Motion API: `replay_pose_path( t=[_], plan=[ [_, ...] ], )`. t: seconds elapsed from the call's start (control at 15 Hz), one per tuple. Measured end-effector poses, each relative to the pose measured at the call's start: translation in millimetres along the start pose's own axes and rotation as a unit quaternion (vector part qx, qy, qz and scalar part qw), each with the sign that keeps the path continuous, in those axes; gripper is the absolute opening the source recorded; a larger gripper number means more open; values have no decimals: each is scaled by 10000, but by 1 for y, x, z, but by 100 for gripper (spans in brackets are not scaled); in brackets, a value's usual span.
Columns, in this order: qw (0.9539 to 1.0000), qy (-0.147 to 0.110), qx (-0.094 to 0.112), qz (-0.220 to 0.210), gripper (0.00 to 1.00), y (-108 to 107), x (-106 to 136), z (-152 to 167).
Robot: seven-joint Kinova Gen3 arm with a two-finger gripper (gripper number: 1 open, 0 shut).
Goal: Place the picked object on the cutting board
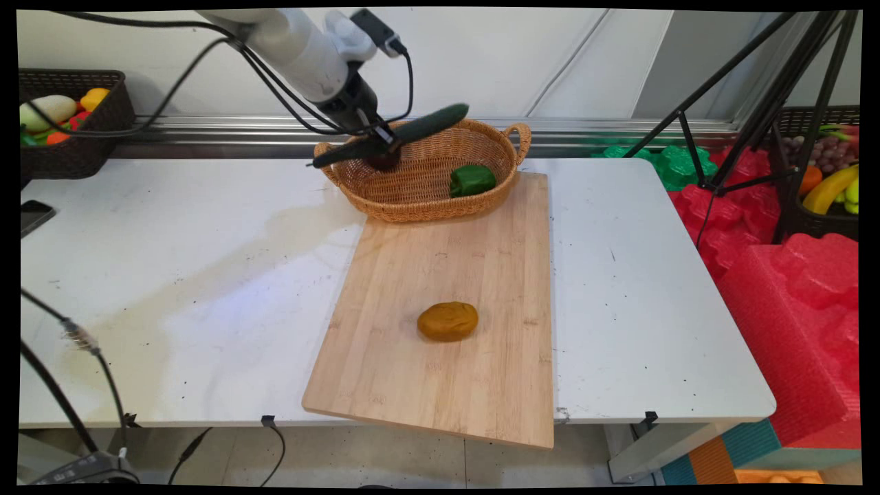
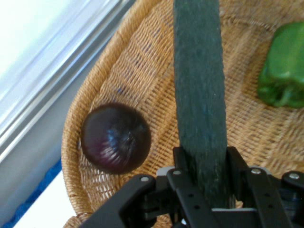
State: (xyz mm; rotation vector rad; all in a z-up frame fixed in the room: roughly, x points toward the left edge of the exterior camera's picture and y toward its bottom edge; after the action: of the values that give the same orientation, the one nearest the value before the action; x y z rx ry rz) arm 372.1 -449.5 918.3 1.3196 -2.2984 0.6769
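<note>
While the arm hangs over the far edge of the surface [image 1: 206, 275], the pincer [image 1: 385, 141] is clamped tight on a long dark green cucumber [image 1: 392, 134], gripping it near its middle so both ends stick out well past the fingers. It is carried almost level, tilted a touch upward at its right end, above the left half of the wicker basket [image 1: 426, 199]. That basket sits at the far edge, resting on the far end of the wooden cutting board [image 1: 447, 275].

From the hand view you get the look straight down: the cucumber [image 2: 199, 95] runs up the middle, wedged between the two black fingers [image 2: 183, 164], and below it lies the basket's woven floor [image 2: 142, 61]. A dark purple onion [image 2: 115, 137] rests against the basket's wall on one side, and a green pepper [image 2: 282, 66] lies on the other side, well apart from it. The gap between those two looks like the free stretch of floor, and the cucumber hangs over it.

Judging from this, a clean move calls for keeping the cucumber level and high, lined up with the basket's long axis, since its ends could catch the rim or the handle [image 1: 519, 137] otherwise. The grip looks firm, not slipping.

Nearer the front edge of the board, a brown potato [image 1: 447, 321] lies alone, well apart from everything else.
</note>
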Motion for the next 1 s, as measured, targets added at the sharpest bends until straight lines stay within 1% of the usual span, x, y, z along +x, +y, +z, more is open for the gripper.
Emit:
replay_pose_path(
  t=[0.13, 0.27, 0.4, 0.6, 0.73, 1.0],
  plan=[
    [9999, 154, -36, 51, 0, 8, -1, -18],
    [9993, 323, -126, 157, 0, 23, -7, -41],
    [9986, 395, -228, 251, 0, 39, -18, -59],
    [9982, 350, -395, 280, 0, 66, -42, -78],
    [9982, 285, -472, 215, 0, 80, -57, -84],
    [9982, 205, -552, 95, 0, 100, -75, -84]
  ],
)
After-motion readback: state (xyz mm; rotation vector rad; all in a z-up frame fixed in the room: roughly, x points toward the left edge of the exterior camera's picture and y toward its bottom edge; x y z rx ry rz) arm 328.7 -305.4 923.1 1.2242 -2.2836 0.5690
